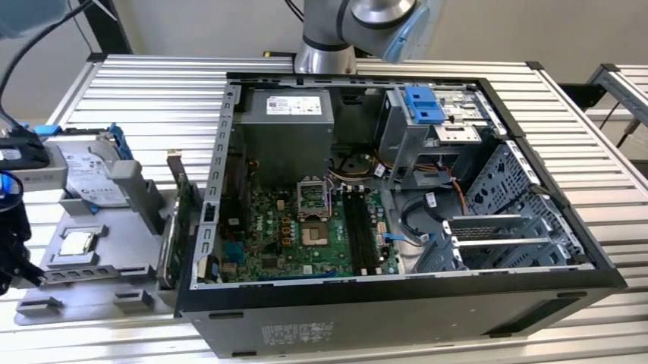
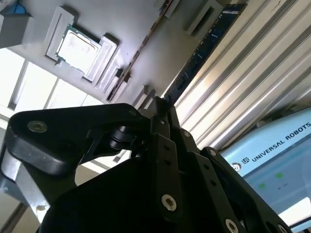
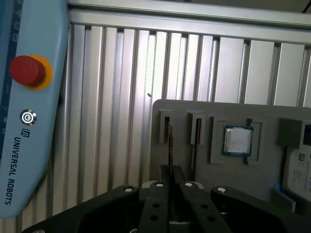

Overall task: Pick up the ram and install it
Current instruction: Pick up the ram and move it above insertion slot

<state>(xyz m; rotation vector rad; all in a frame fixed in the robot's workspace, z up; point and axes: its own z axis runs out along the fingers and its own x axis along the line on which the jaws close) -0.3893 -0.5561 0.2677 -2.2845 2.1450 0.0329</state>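
Observation:
The ram (image 3: pixel 169 141) is a thin dark stick held on edge above the grey parts tray (image 3: pixel 184 109). In the second wrist view the ram (image 2: pixel 204 48) runs as a dark strip straight to my fingertips. My gripper (image 3: pixel 170 170) has its black fingers closed together on the stick's near end, and the stick is out of its slot. The gripper (image 2: pixel 160 103) is seen from behind in the second wrist view. The open computer case (image 1: pixel 405 303) lies on the table with dark memory slots (image 1: pixel 360 227) on its green board.
A processor chip (image 3: pixel 237 141) sits in a tray pocket beside the ram, with a second thin board (image 3: pixel 194 148) in the neighbouring slot. A hard drive (image 1: pixel 86 178) and an upright card (image 1: pixel 182 212) stand on the tray (image 1: pixel 102 280). A light-blue pendant (image 3: pixel 29 121) lies on the slatted table.

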